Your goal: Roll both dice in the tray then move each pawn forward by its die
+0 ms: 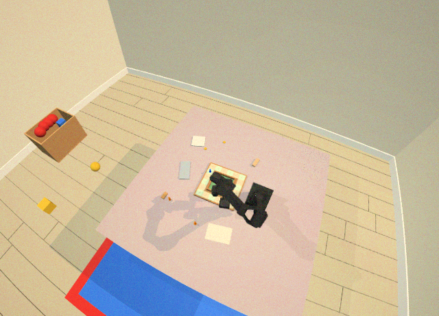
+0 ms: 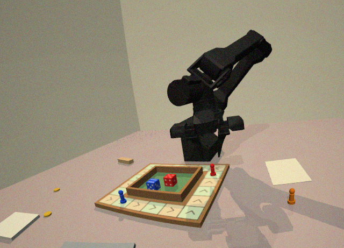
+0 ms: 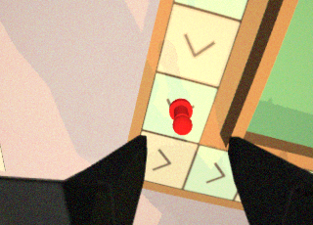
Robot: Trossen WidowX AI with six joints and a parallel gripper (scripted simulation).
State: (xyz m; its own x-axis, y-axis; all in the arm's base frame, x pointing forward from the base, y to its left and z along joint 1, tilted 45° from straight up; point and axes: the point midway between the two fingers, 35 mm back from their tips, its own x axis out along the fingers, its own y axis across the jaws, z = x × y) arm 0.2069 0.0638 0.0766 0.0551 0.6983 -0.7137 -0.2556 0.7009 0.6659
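The blue die (image 2: 153,184) and red die (image 2: 170,179) rest in the tray (image 2: 154,196) (image 3: 268,54). Both top faces show several pips, too oblique to count surely. The red pawn (image 2: 212,170) (image 3: 181,117) stands upright on a green square near one corner of the board (image 2: 147,217) (image 3: 140,103). The blue pawn (image 1: 210,171) (image 2: 122,197) stands upright on a green square near another corner. My gripper (image 3: 187,144) is partly open and empty above the red pawn's corner. In the wrist view the pawn shows just beyond the gap between the fingertips, not between the fingers.
Two orange pawns (image 1: 195,223) (image 1: 169,198) stand off the board, near a small wooden block (image 1: 164,195) and a cream sheet (image 1: 218,234) (image 2: 288,171). Another block (image 1: 255,162) (image 2: 125,160), yellow discs (image 2: 56,189) (image 2: 47,213), a white pad (image 1: 197,141) and a grey slab (image 1: 184,170) lie around.
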